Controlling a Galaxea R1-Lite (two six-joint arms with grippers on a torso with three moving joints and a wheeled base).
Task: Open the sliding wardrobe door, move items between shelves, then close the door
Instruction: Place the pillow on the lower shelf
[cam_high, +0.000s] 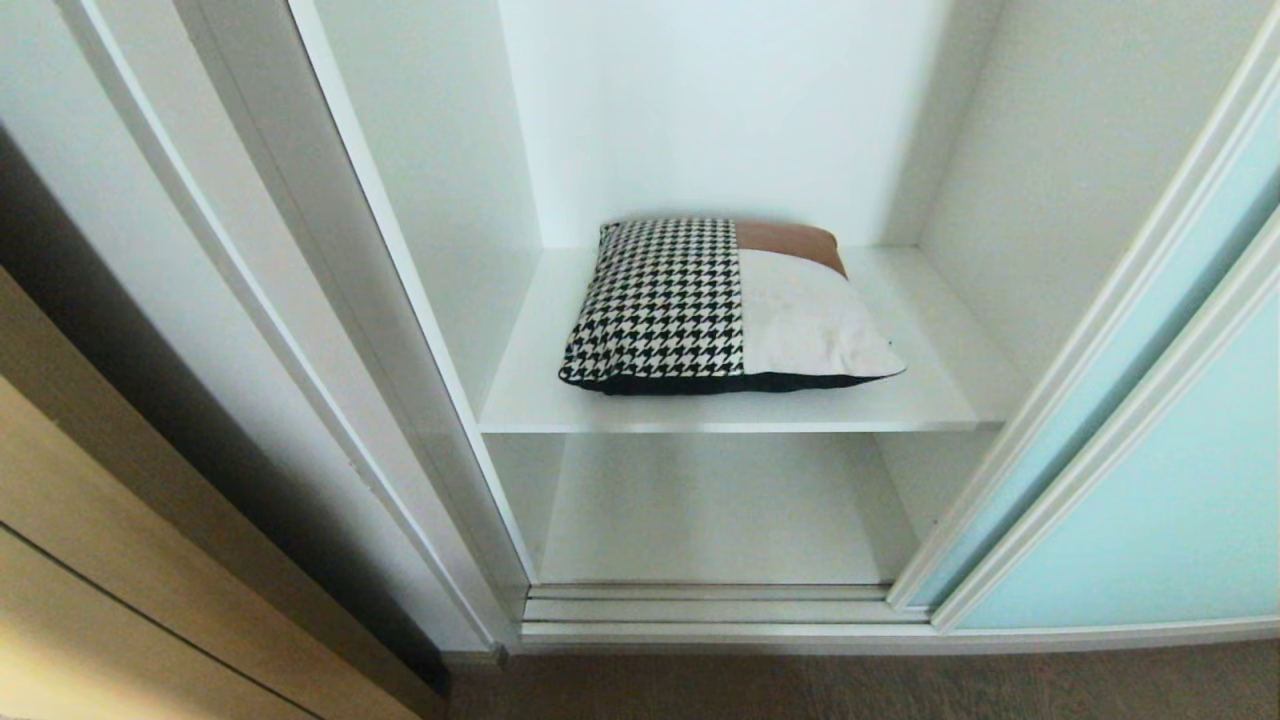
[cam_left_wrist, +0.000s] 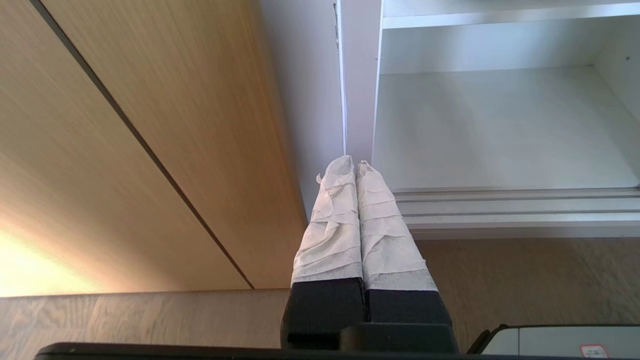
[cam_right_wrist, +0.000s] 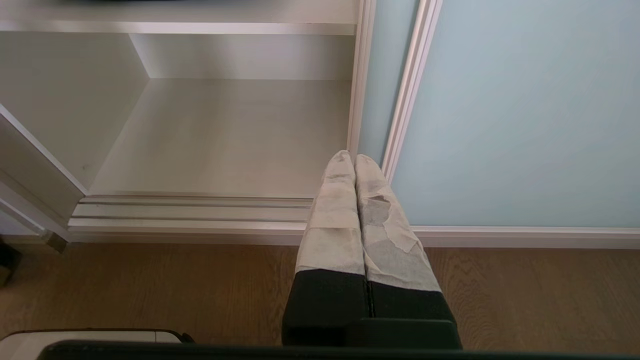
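The wardrobe stands open; its sliding door (cam_high: 1150, 480) of pale blue-green frosted glass is slid to the right and also fills the upper right of the right wrist view (cam_right_wrist: 525, 110). A square cushion (cam_high: 720, 305), half houndstooth, half brown over cream, lies flat on the upper white shelf (cam_high: 930, 405). The lower shelf (cam_high: 720, 510) beneath it is bare, seen also as the shelf (cam_left_wrist: 500, 130) and the shelf (cam_right_wrist: 225, 135). My left gripper (cam_left_wrist: 355, 165) is shut and empty, low before the wardrobe's left post. My right gripper (cam_right_wrist: 352, 157) is shut and empty, low before the door's edge. Neither arm shows in the head view.
A light wooden cabinet front (cam_high: 120, 560) stands left of the wardrobe, with a dark gap between them. The door's floor track (cam_high: 720, 605) runs along the wardrobe's bottom edge. Grey-brown wood floor (cam_right_wrist: 150, 285) lies in front.
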